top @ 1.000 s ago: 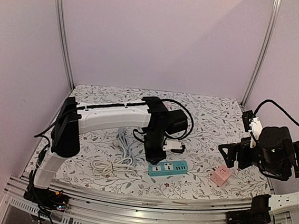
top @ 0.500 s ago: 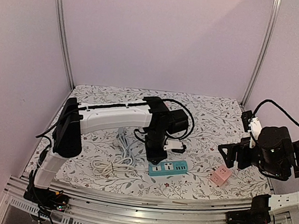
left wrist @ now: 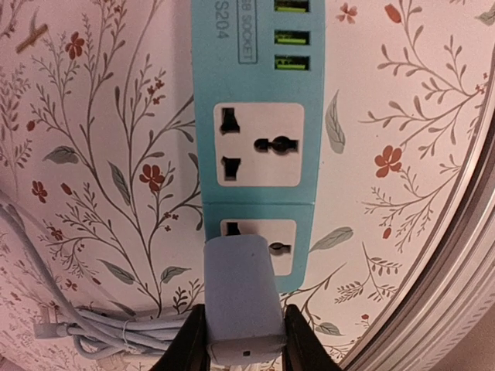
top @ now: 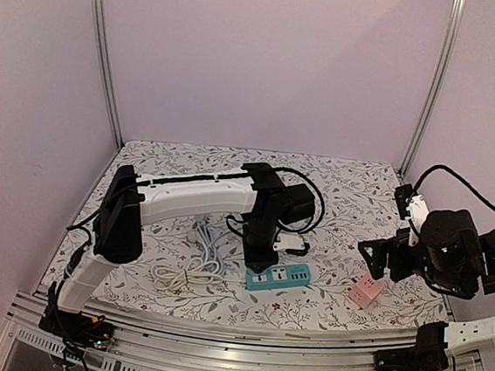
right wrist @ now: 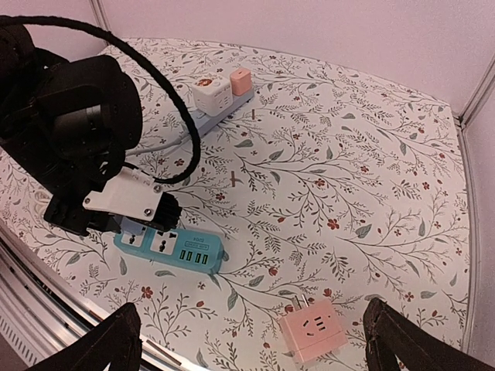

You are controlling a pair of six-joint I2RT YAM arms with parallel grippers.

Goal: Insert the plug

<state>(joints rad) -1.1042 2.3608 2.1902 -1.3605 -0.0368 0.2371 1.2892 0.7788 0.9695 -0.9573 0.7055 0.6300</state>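
We see a teal power strip (left wrist: 255, 86) with green USB ports (left wrist: 292, 35), a pale blue-grey plug (left wrist: 241, 297), a pink cube adapter (right wrist: 313, 331), and a white worktop (left wrist: 100, 93) patterned with grey-green vines and red flowers.

desk (top: 352, 196): floral-print top, metal rail along near edge. teal power strip (top: 279, 278) flat at near centre. pink cube adapter (top: 365, 292) to its right, apart. coiled pale cable (top: 188, 272) to its left, near. pale strip (right wrist: 220, 108) carrying white and pink cubes lies apart from teal one.
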